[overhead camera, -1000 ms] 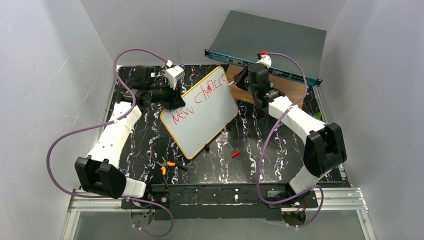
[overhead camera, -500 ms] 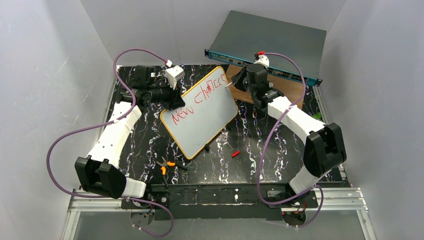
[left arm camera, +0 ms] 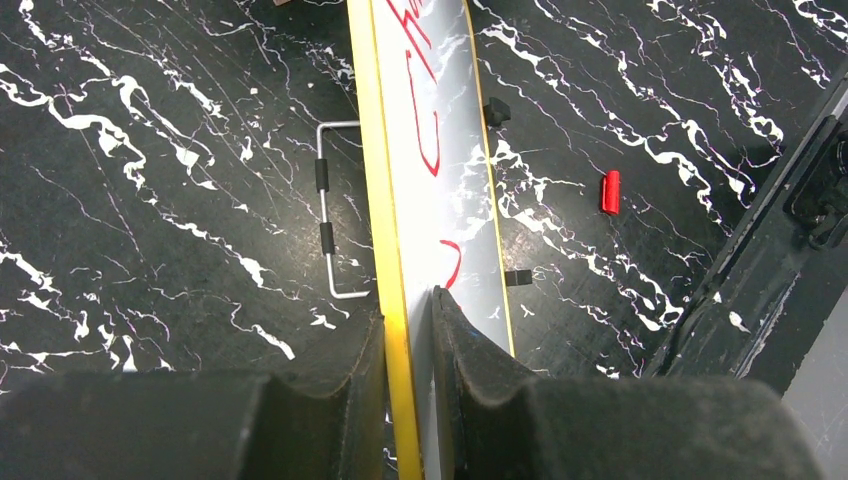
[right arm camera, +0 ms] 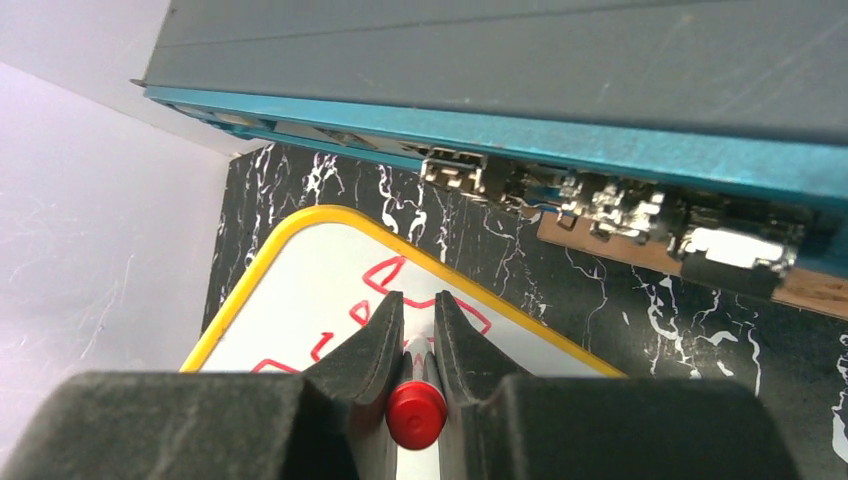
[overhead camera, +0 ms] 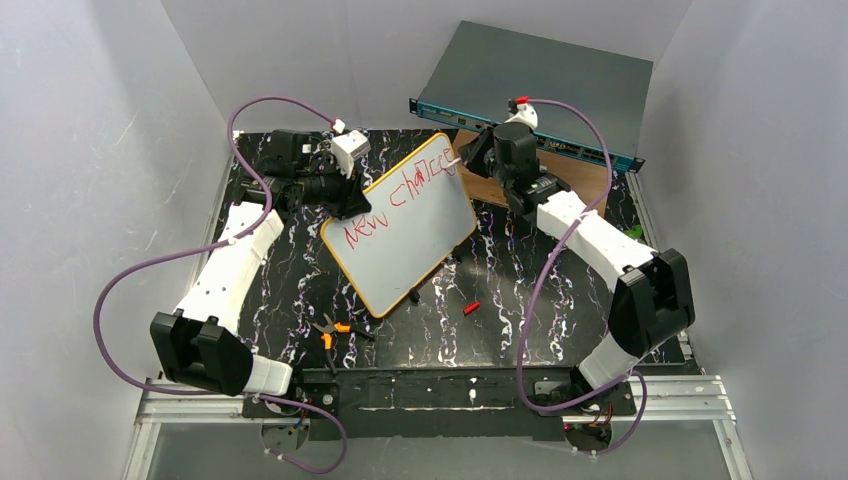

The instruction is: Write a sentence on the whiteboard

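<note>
Left pincer (left arm camera: 408, 306) clamps the glossy, rounded whiteboard's (left arm camera: 430, 110) thin yellow rim

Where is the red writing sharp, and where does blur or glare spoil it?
Top external: the sentence reads sharp, no glare. Left wrist: the whiteboard is edge-on, mirroring the table; left pincer blurred. Right wrist: strokes clear, marker soft.

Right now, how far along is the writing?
Done: one red line, "new chances", on the whiteboard. In hand: left fingers clamp its edge; right fingers hold the marker by the last letter. Left: anything further; lower board is blank.
</note>
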You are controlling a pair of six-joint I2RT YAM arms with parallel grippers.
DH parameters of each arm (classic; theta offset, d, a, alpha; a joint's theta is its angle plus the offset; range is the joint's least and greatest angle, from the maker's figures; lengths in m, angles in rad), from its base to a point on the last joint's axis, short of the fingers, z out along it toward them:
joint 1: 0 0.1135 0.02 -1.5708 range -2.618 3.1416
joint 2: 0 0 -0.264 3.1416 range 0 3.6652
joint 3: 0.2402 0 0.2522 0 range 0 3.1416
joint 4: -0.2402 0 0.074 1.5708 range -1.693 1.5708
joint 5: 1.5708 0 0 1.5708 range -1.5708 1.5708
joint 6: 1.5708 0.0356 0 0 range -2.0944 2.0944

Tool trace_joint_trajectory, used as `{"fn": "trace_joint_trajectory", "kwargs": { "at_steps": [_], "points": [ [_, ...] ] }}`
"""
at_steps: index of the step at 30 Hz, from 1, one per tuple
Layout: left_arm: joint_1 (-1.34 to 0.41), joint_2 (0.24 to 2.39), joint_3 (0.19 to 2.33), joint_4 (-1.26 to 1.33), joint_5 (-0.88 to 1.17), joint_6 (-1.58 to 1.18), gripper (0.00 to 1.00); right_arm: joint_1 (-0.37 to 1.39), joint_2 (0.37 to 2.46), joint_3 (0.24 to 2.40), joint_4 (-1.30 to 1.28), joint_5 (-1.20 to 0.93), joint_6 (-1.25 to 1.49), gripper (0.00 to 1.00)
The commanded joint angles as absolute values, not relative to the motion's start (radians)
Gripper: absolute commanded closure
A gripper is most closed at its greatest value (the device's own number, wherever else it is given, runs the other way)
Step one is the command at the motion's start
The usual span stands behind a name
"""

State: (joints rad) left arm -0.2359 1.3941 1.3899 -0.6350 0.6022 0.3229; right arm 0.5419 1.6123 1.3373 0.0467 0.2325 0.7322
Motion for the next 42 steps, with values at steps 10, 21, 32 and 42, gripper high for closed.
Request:
{"fn": "trace_joint_trajectory", "kwargs": {
  "at_steps": [10, 21, 32, 42],
  "points": [
    [-0.248, 1.402, 1.43, -0.608, 0.578, 0.401, 1.0, 0.555, 1.316, 1.169, 0.014, 0.224, 0.771, 0.99],
    [-0.249, 1.409, 1.43, -0.599, 0.568, 0.374, 1.0, 0.568, 1.142, 0.933, 0.065, 0.132, 0.691, 0.99],
    [-0.25, 1.382, 1.384, -0.589, 0.545, 0.363, 1.0, 0.644, 1.161, 0.885, 0.172, -0.076, 0.629, 0.99],
    [-0.25, 1.382, 1.387, -0.587, 0.54, 0.361, 1.0, 0.75, 1.253, 0.936, 0.244, -0.124, 0.654, 0.99]
  ]
}}
